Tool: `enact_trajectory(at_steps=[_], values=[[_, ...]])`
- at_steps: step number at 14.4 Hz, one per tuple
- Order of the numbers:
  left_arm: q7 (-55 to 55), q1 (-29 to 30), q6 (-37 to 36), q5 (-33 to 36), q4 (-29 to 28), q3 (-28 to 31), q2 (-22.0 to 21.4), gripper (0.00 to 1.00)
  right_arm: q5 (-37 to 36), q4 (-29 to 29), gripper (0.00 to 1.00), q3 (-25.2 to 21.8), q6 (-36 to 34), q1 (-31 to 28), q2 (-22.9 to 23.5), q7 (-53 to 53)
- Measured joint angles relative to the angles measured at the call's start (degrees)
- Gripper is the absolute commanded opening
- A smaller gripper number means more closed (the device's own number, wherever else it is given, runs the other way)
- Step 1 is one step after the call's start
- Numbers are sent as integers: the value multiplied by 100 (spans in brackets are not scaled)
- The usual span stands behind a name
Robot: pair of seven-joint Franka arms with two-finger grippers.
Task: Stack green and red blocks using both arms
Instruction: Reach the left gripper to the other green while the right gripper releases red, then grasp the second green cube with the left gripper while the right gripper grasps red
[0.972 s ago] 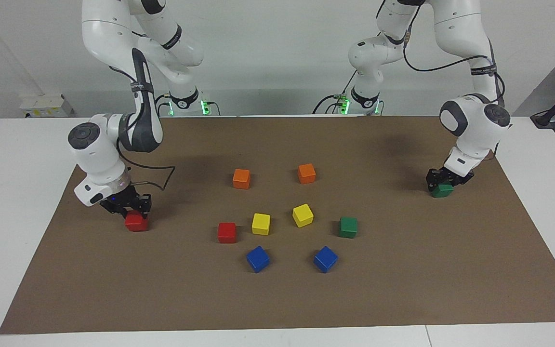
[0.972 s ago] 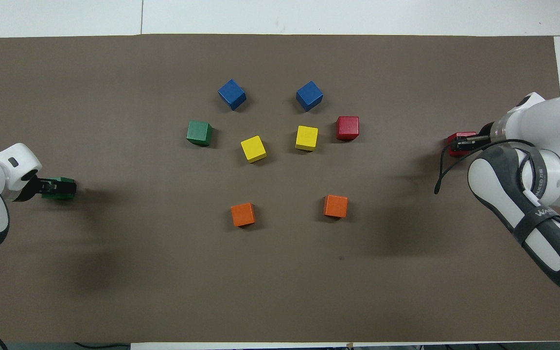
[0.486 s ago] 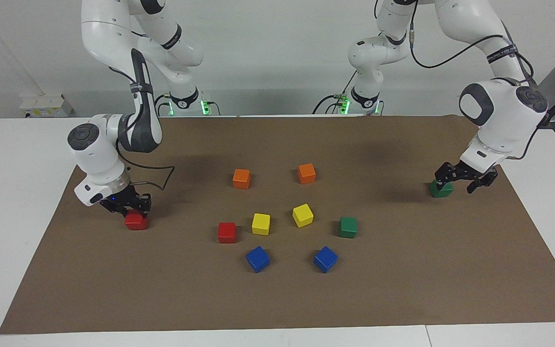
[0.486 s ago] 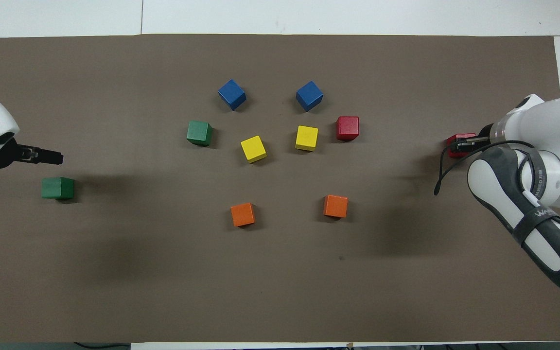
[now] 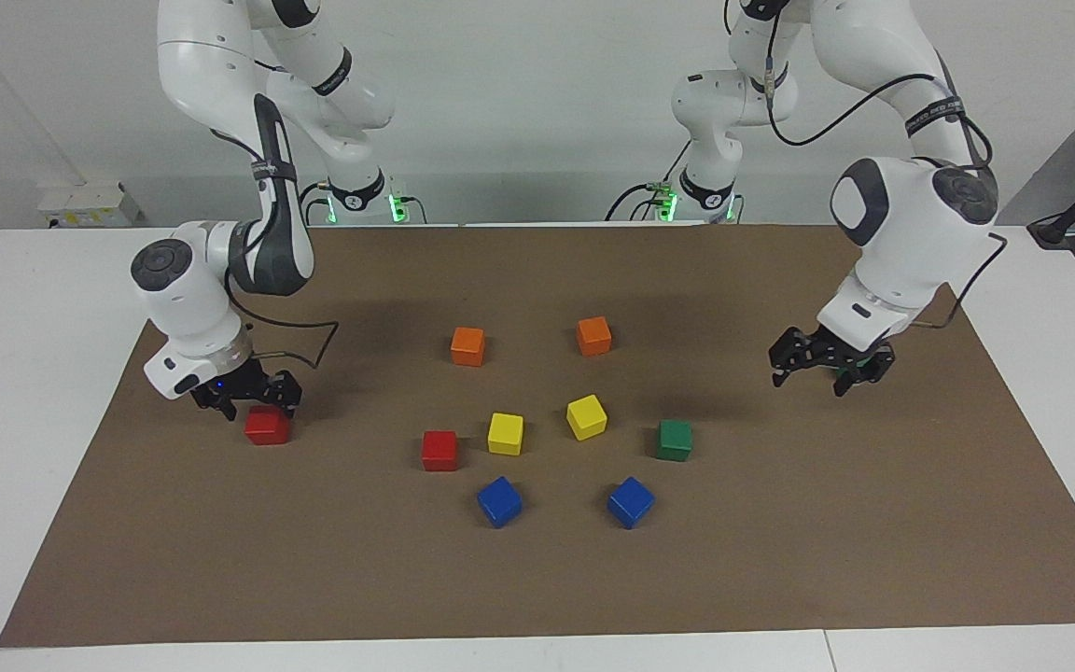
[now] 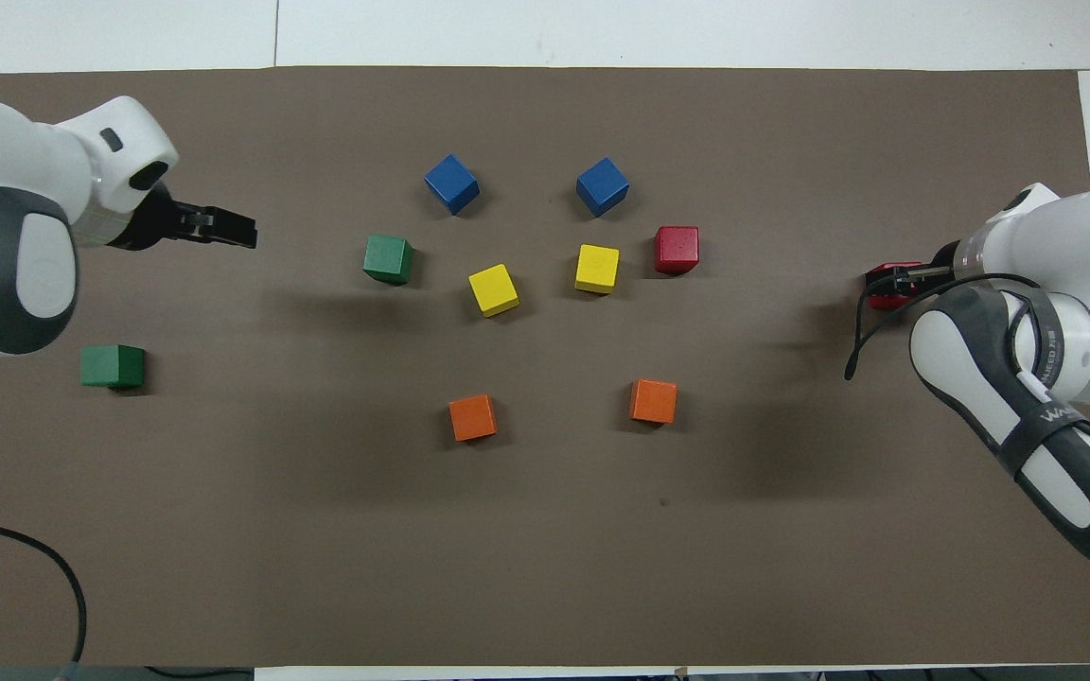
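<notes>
One red block (image 5: 266,426) lies on the mat at the right arm's end, also seen in the overhead view (image 6: 878,301). My right gripper (image 5: 256,403) is open just above it, also in the overhead view (image 6: 887,281). One green block (image 6: 113,366) lies at the left arm's end, mostly hidden by my left gripper in the facing view. My left gripper (image 5: 827,371) is open, empty and raised over bare mat, also in the overhead view (image 6: 237,230). The second green block (image 5: 675,440) and second red block (image 5: 439,450) sit in the middle cluster.
Two yellow cubes (image 5: 505,433) (image 5: 586,416), two blue cubes (image 5: 499,501) (image 5: 631,502) and two orange cubes (image 5: 467,345) (image 5: 593,335) lie in the middle of the brown mat (image 5: 537,579). The second green and red blocks flank the yellow cubes.
My left gripper let go of the green block, rose and swung over the mat toward the middle cluster. My right gripper opened and lifted slightly off its red block.
</notes>
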Motion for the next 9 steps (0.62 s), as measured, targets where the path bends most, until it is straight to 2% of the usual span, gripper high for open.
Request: enact_trajectory(at_steps=[2,5,6,9], values=[[-125,-367,51,0,205,4,348,100,2,548,100,33,-934,88,-146,5],[-196,-713,241,175,391,19,816,100,20,2059,100,59,-2710,507,-229,365],[-196,-728,268,276,413,19,919,100,19,2522,100,64,-3096,680,-156,579],[-193,-736,501,362,424,24,1100,100,-54,3386,100,63,-3423,1307,365,1098]])
